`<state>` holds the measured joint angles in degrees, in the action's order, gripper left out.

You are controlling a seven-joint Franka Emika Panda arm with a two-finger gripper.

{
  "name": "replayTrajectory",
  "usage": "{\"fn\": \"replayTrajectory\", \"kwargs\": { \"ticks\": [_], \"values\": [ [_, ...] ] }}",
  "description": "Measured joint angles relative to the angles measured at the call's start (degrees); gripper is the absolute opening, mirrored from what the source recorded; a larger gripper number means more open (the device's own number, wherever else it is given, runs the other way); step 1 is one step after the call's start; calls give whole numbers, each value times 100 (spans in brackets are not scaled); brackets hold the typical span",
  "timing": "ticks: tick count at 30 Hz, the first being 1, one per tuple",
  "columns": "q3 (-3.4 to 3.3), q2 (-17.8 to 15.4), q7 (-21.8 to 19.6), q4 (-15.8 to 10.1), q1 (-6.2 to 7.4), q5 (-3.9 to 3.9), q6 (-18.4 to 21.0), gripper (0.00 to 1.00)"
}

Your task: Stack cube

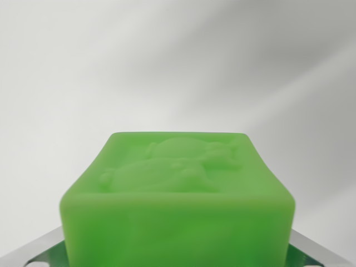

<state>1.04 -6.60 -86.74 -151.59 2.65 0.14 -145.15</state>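
A green cube (pixel 178 189) fills the lower middle of the wrist view, very close to the camera, with a raised relief figure on its top face. My gripper (pixel 177 253) is shut on it. Only slivers of the metal fingers (pixel 39 250) show, pressed against the cube's lower left and lower right sides. The cube hides the fingertips and whatever lies directly below it. No other cube is in view.
Behind the cube there is only a plain white surface (pixel 178 67), blurred, with soft grey shadow bands running diagonally at the upper right.
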Motion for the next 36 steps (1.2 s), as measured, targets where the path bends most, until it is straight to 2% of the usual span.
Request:
{"fn": "replayTrajectory", "kwargs": {
  "ticks": [36],
  "values": [
    [449,-378,-1178,-120,474,131,250,0]
  ]
}}
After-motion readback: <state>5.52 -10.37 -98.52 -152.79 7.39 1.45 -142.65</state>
